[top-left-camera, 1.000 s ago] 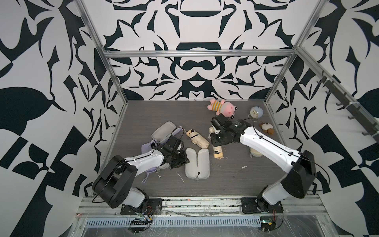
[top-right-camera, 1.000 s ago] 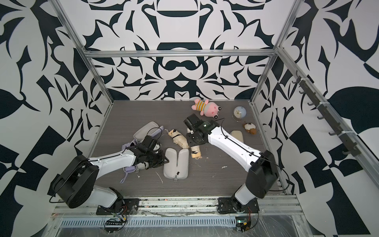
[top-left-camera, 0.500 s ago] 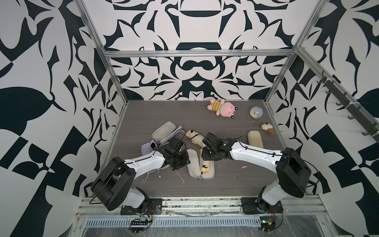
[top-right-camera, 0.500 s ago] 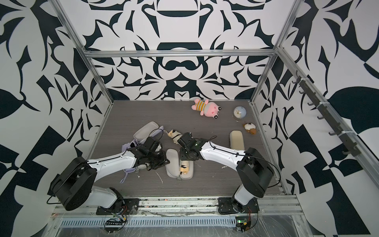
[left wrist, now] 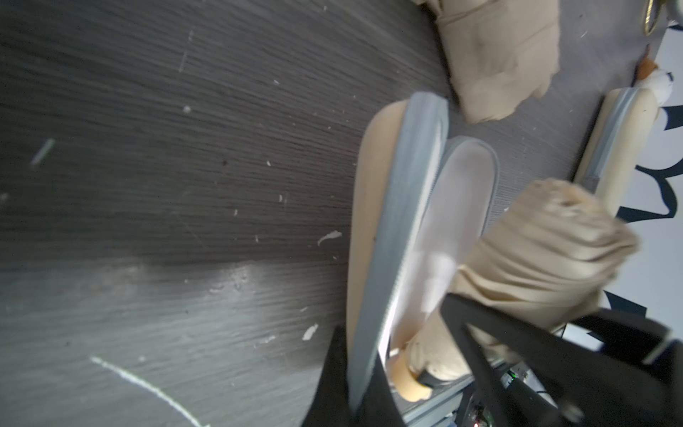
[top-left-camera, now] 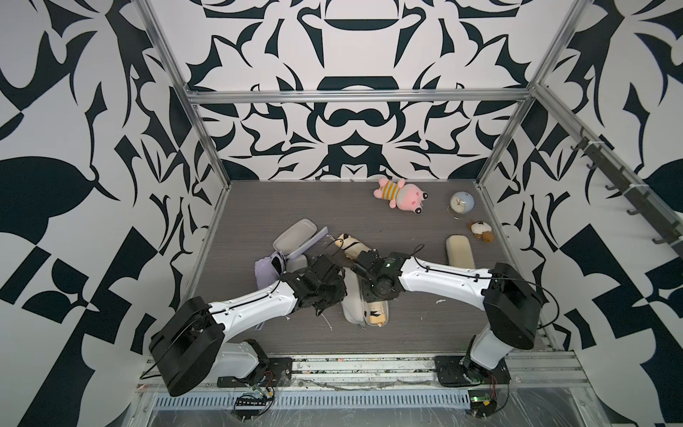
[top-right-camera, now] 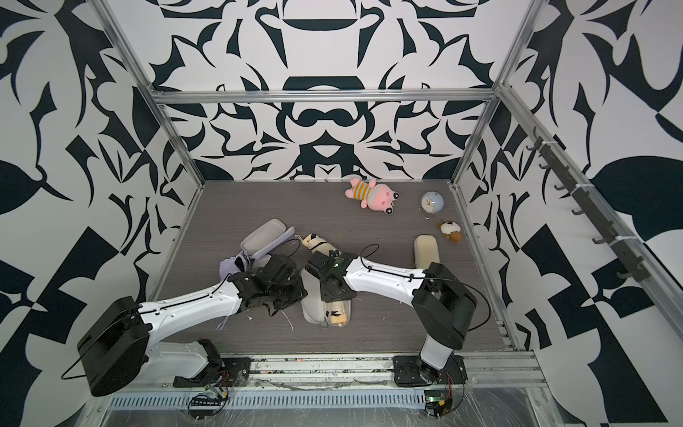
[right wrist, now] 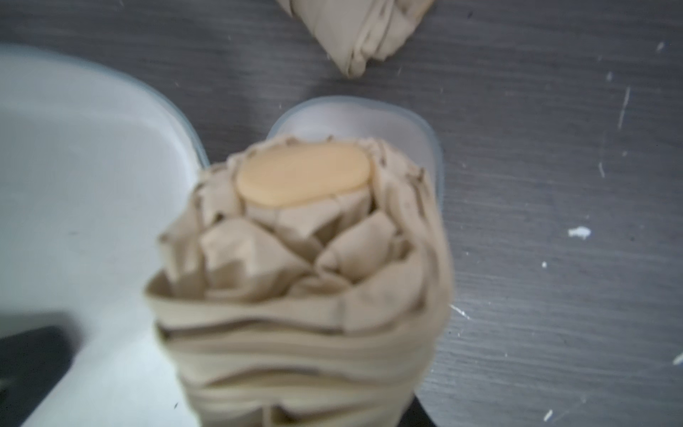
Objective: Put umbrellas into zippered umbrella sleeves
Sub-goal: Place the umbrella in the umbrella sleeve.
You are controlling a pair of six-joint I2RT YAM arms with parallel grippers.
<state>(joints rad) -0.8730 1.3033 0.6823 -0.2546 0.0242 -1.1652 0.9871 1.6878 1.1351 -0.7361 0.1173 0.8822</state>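
Right wrist view fills with the cream-beige umbrella (right wrist: 306, 295) that my right gripper (top-left-camera: 370, 292) clasps around its middle, jaws part-way apart on bunched, pleated fabric. Its long axis runs straight out ahead of the jaws, with a smooth butter-yellow oval cap (right wrist: 303, 177) leading, over the far rounded end of the open sleeve (left wrist: 403, 192). Behind the jaws the left wrist view shows the stubby handle (left wrist: 406, 384) and a black strap (left wrist: 430, 379), low against the pale grey-white lining. My left gripper (left wrist: 360, 399) is pinched tight on the grey zip rim of the sleeve's raised, beige-shelled half. Dark marks near the handle are too small to read.
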